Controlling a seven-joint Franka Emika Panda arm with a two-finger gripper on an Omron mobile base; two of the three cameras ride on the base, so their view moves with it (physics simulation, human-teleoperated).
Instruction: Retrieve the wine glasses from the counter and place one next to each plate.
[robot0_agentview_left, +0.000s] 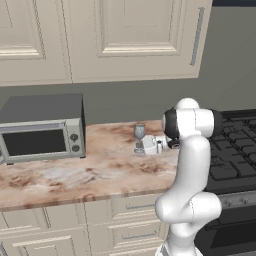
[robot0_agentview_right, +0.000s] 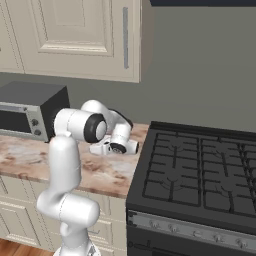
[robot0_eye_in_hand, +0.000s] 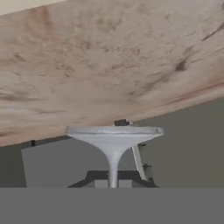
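One wine glass (robot0_agentview_left: 139, 132) stands upright on the marbled counter (robot0_agentview_left: 100, 170), just left of the stove. My gripper (robot0_agentview_left: 140, 145) reaches in level from the right and is shut on its thin stem, below the bowl. The hand view is rolled over. There the glass's round foot (robot0_eye_in_hand: 114, 133) lies against the counter (robot0_eye_in_hand: 109, 65), and the stem (robot0_eye_in_hand: 113, 166) runs down between my two dark fingertips (robot0_eye_in_hand: 94, 178). In the right base view my own arm hides the glass, and the hand sits low over the counter (robot0_agentview_right: 30, 155). The plates are out of view.
A grey toaster oven (robot0_agentview_left: 42, 127) stands at the left of the counter, against the wall. A black stove (robot0_agentview_right: 200, 170) adjoins the counter on the right. Cream wall cabinets (robot0_agentview_left: 100, 35) hang above, well over the glass.
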